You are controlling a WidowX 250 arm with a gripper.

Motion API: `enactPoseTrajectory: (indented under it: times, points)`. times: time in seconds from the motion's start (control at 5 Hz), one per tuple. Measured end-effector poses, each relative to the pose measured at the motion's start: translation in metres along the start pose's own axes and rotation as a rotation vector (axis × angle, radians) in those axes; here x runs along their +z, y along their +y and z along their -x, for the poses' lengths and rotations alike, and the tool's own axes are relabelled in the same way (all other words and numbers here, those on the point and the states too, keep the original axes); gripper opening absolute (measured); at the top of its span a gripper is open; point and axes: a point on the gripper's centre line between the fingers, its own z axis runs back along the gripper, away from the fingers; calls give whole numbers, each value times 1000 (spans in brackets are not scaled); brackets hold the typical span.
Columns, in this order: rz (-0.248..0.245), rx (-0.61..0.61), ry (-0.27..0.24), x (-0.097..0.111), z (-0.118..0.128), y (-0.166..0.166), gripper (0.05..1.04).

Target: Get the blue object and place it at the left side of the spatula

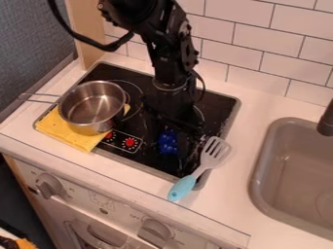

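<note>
Blue object (168, 142) is held in the gripper's (170, 153) closed jaws, left of the slotted spatula (214, 153). Placing seems in hand; next, keep carrying it down and toward the front edge of the stove, then release it.

Glossy metal pot (94, 104); matt yellow cloth (71, 135); smooth, shiny black stovetop (123, 127).

White wall tiles (261, 40) above a pale counter (242, 214).
</note>
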Motion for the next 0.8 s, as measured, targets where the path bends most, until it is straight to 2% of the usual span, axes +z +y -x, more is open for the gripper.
enactPoseTrajectory:
  times: [0.2, 0.8]
  points:
    - [2, -27, 2, -2, 6, -11, 808]
    - [-12, -28, -4, -2, 12, -13, 808]
